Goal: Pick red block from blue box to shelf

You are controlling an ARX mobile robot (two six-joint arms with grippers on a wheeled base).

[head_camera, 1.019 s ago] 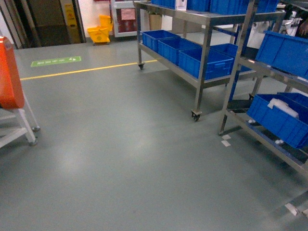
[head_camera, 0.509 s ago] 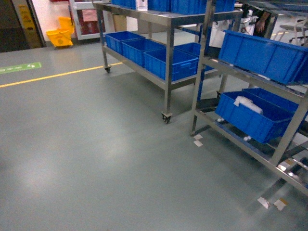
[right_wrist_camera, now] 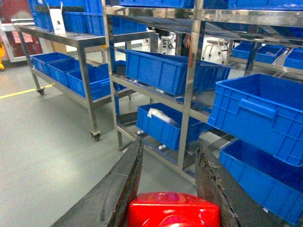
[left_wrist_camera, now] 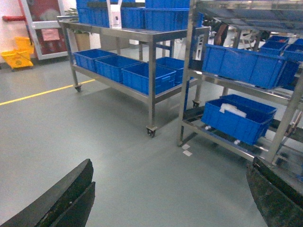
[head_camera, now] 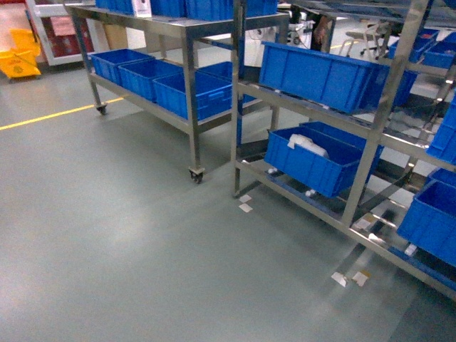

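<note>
Grippers, two, seen from my wrist cameras. Right gripper [right_wrist_camera: 173,189]: black fingers [right_wrist_camera: 118,189] closed against both sides of the red block [right_wrist_camera: 174,210], which sits between them at the bottom of the right wrist view. Left gripper [left_wrist_camera: 170,198]: spread wide, nothing between its dark fingers [left_wrist_camera: 66,198]. Shelf [head_camera: 367,153]: stainless steel, just ahead of me, tiers holding bright blue crates [head_camera: 317,71]. One lower crate [head_camera: 313,160] contains a white object [head_camera: 308,144] I cannot identify. Second steel rack [head_camera: 189,78] on castors stands beside it, also carrying blue crates. Grey floor [head_camera: 128,235] between.
</note>
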